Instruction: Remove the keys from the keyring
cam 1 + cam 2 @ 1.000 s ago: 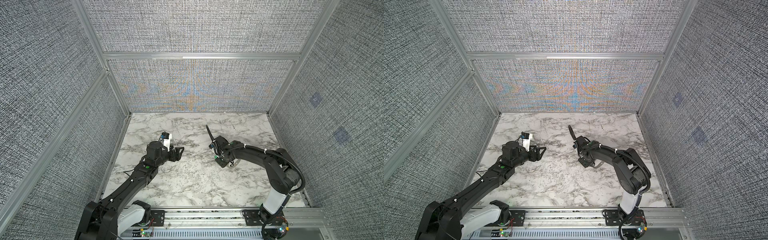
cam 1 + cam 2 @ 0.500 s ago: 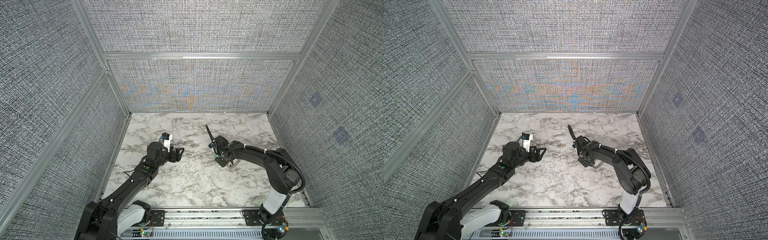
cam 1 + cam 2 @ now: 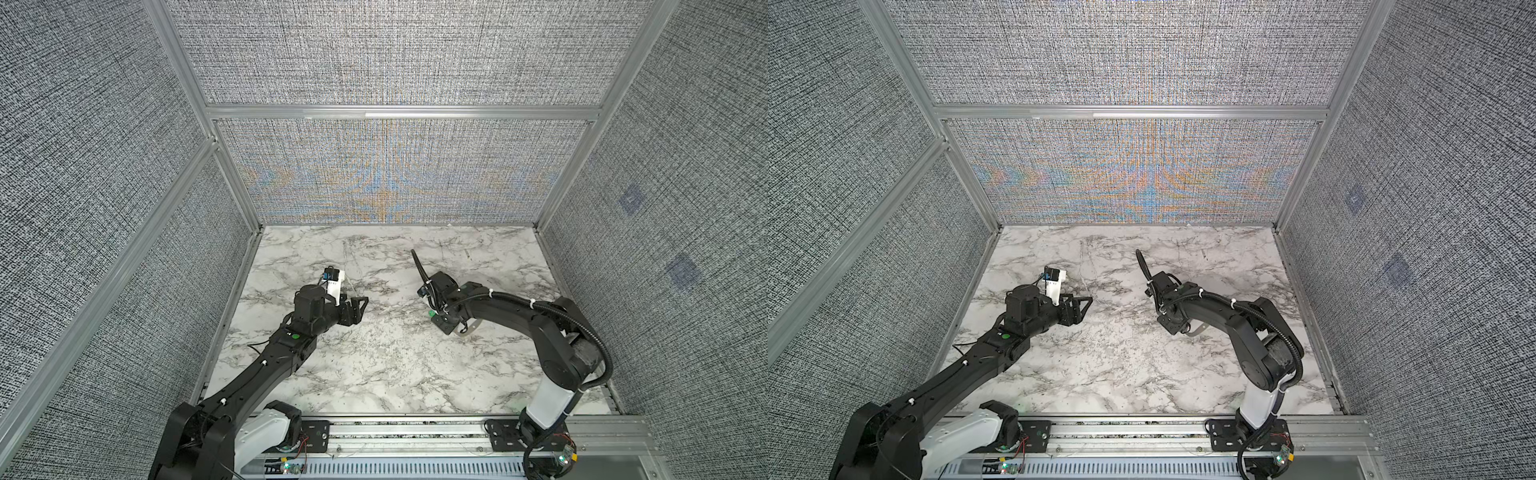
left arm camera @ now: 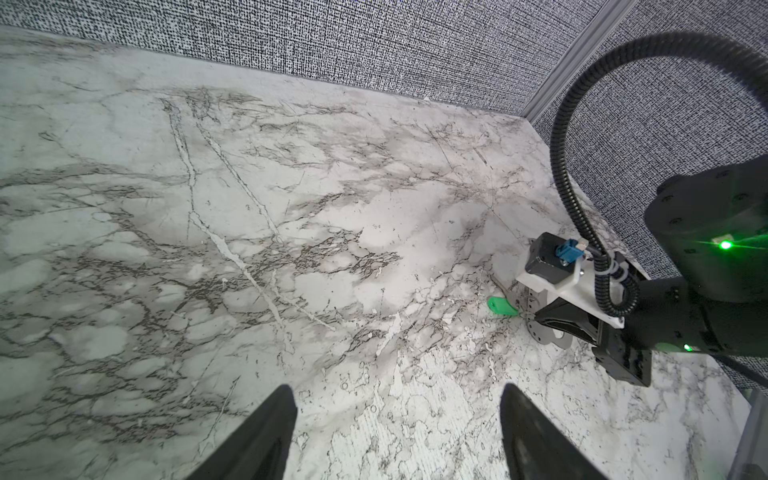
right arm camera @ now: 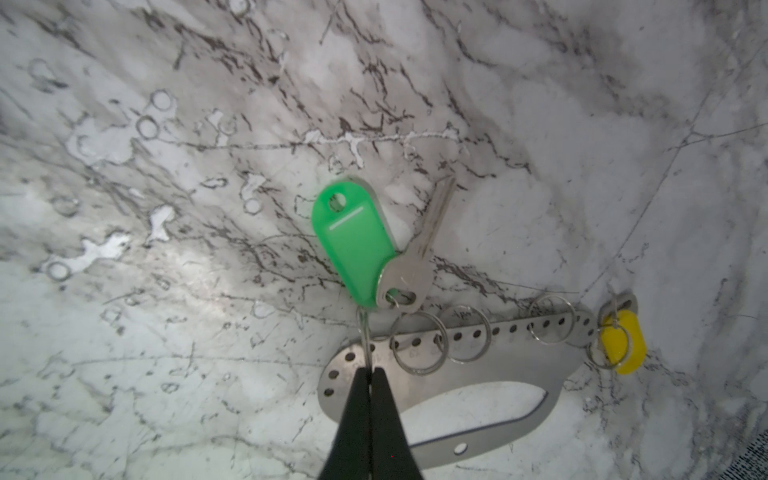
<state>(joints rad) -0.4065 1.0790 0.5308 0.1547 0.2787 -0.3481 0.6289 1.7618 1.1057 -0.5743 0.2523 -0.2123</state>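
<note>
Pinching the wire ring (image 5: pixel 364 328) holding the green-tagged key (image 5: pixel 409 270), right gripper (image 5: pixel 370 372) may drag the unheld keyring (image 5: pixel 519 361); left gripper (image 4: pixel 395 388) hangs wide.

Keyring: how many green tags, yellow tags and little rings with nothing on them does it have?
Green tag: 1
Yellow tag: 1
Empty wire rings: 3
Total: 5

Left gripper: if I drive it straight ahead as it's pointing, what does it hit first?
Likely just the marble table, then the back wall; depth is unclear. The green tag and right gripper lie to one side of the left gripper.
</note>
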